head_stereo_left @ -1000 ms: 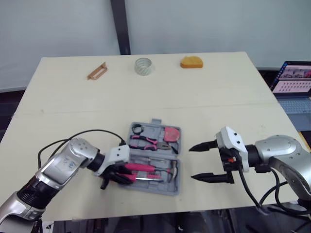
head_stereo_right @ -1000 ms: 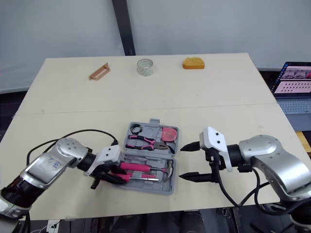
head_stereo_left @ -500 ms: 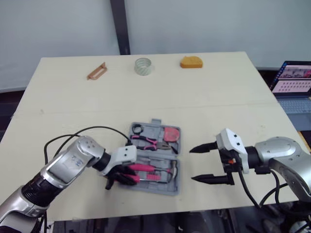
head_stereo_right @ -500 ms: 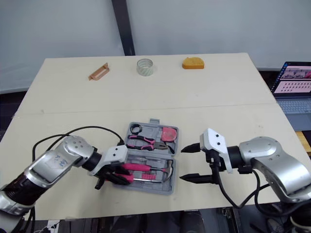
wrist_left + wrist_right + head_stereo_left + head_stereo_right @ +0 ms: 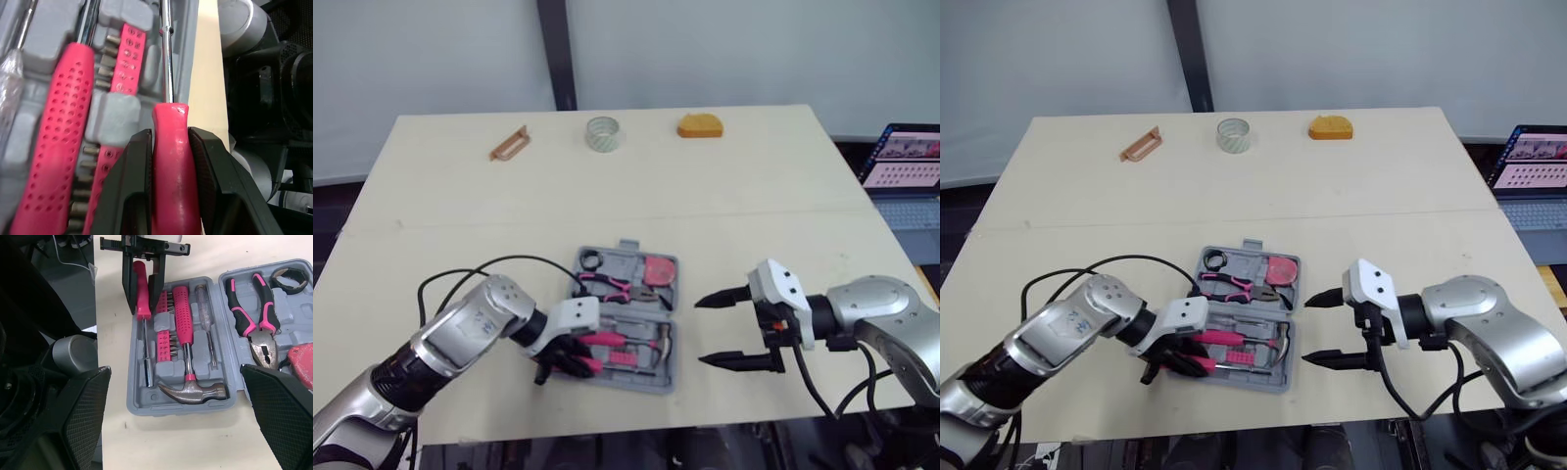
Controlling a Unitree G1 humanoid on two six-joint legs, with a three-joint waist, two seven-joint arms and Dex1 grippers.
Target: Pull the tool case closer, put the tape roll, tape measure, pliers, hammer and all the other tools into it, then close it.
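Note:
The grey tool case (image 5: pixel 651 377) lies open at the front middle of the table. Inside it are pink-handled pliers (image 5: pixel 254 328), a red tape measure (image 5: pixel 658 270), a small black roll (image 5: pixel 590 260), a pink-handled hammer (image 5: pixel 188 387) and a strip of bits (image 5: pixel 162 325). My left gripper (image 5: pixel 570 357) is over the case's near left corner, shut on a pink-handled screwdriver (image 5: pixel 171 161). The screwdriver's shaft runs along the slot by the case's near edge. My right gripper (image 5: pixel 700 331) hovers open just right of the case, holding nothing.
At the table's far edge stand a clear tape roll (image 5: pixel 603 133), an orange rounded object (image 5: pixel 700 126) and a brown flat tool (image 5: pixel 508 144). A laptop (image 5: pixel 906 162) sits off the table's right side. A black cable (image 5: pixel 499 269) loops above my left arm.
My left gripper has moved right with the screwdriver, further over the case's near part. The right gripper has stayed where it was, still open.

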